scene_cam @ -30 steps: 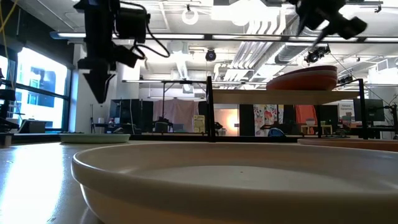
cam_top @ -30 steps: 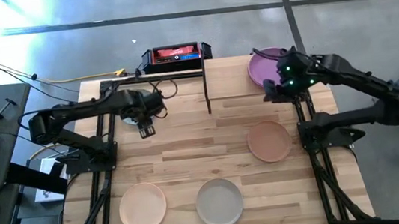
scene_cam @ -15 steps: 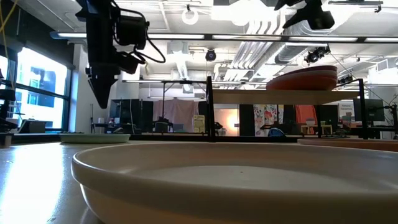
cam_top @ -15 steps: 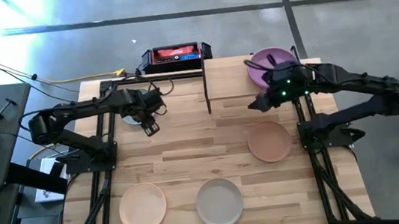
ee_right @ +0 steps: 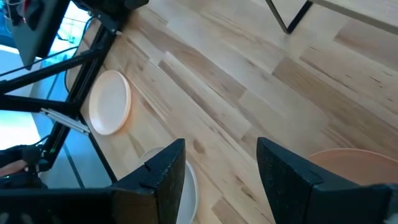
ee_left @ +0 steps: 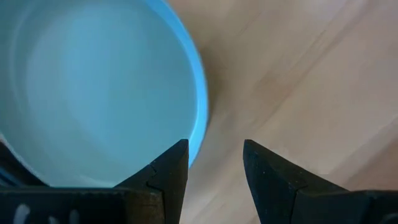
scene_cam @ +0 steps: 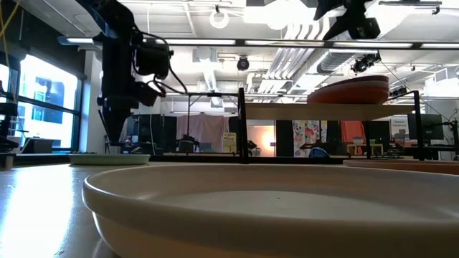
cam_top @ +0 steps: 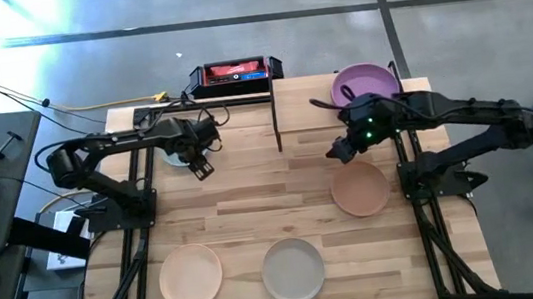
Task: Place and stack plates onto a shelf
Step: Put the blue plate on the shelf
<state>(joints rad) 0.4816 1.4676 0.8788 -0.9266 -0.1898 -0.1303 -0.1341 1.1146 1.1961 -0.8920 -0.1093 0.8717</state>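
Left gripper [ee_left: 214, 163] hangs low at the teal plate's [ee_left: 93, 87] rim, fingers parted, empty. Right gripper [cam_top: 340, 148] — also parted, empty — hovers beside the tan plate [cam_top: 360, 188]; purple plate [cam_top: 365, 82] tops the shelf [cam_top: 302, 105].

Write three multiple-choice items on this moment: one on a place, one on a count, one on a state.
1. Where is the purple plate?
A. on the shelf
B. on the floor
C. in the left claw

2. How many plates lie on the tabletop's near half?
A. one
B. three
C. six

3. How is the left claw?
A. shut on a plate
B. open, empty
C. out of view

Key: 1 A, it tops the shelf's stack; 2 B, peach, grey, tan; 3 B, fingers apart above the teal plate.
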